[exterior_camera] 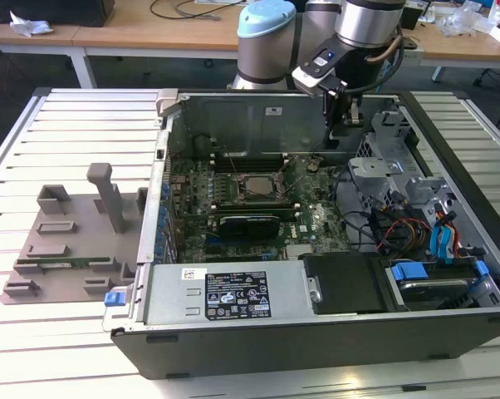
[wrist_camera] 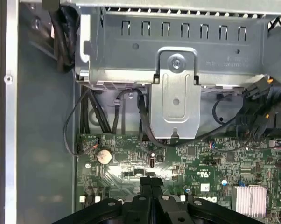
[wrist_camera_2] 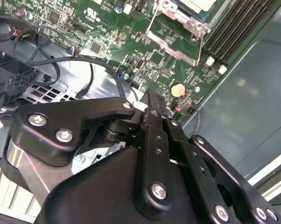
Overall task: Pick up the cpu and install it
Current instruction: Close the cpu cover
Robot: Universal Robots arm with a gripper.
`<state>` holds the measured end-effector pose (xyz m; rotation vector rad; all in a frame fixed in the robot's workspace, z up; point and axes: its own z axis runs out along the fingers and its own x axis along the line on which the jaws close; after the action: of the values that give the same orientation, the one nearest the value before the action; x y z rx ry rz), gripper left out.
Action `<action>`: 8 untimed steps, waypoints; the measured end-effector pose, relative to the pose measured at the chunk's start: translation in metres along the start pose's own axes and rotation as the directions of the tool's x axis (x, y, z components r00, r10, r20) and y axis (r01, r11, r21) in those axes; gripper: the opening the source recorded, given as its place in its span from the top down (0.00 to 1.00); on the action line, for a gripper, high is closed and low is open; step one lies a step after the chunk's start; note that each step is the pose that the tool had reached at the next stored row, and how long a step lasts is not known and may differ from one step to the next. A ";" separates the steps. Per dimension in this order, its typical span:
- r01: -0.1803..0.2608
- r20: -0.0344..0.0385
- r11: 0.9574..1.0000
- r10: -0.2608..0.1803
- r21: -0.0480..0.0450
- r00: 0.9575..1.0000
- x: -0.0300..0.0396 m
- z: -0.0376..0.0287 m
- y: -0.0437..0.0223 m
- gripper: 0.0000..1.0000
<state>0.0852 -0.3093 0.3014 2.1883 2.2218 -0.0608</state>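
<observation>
The arm (exterior_camera: 365, 33) was hunched over with its wrist (exterior_camera: 323, 68) bent down, claw (exterior_camera: 340, 137) hanging low, fingers (wrist_camera: 146, 185) pinched tight together.

I see an open computer case (exterior_camera: 233, 112) on a slatted table (exterior_camera: 75, 125); inside, a green motherboard (exterior_camera: 192, 183) with a long black card (exterior_camera: 250, 222) across it; a grey fixture tray (exterior_camera: 59, 249) lies beside the case, at the exterior view's left.

bench: white slatted tabletop (exterior_camera: 51, 116) | behind: wooden desks (exterior_camera: 142, 32), loose cables (exterior_camera: 183, 10) | floor: dark grey (exterior_camera: 26, 73)
</observation>
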 end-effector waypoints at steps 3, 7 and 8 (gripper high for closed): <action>0.000 0.002 1.000 0.000 0.000 1.000 -0.0001 -0.0001 0.0055 0.89; 0.000 0.005 1.000 0.000 0.000 1.000 -0.0002 -0.0001 0.0145 0.89; 0.000 0.005 1.000 0.000 0.000 1.000 -0.0002 -0.0001 0.0154 0.89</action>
<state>0.1006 -0.3093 0.3013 2.1858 2.2192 -0.0663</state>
